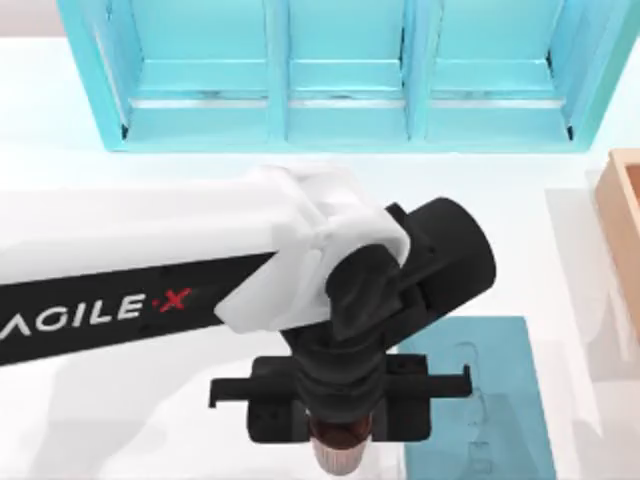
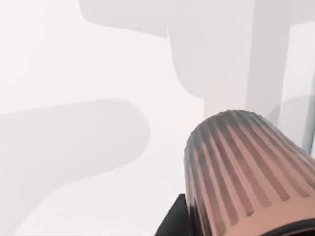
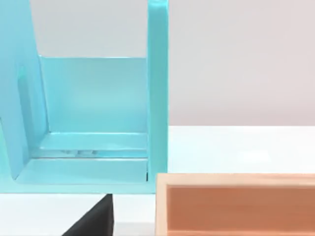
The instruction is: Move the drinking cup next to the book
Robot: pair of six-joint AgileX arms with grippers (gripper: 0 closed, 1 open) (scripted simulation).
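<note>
Left gripper (image 1: 338, 432) pinching drinking cup (image 1: 337, 455) just left of book (image 1: 490, 400). Blue shelf unit (image 1: 340, 90) behind; wooden box (image 1: 622, 215) at right edge of worktop (image 1: 100, 430).

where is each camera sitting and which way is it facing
Top view: above the table, looking down on the flat teal-blue book, the big light-blue shelf unit and my white-and-black left arm, whose left gripper carries the ribbed reddish-brown drinking cup.
Left wrist view: on the left arm, facing the cup over the white table.
Right wrist view: on the right arm, facing the shelf unit and the tan wooden box.
Top and left wrist views share the cup; top and right wrist views share the shelf unit and the box.
</note>
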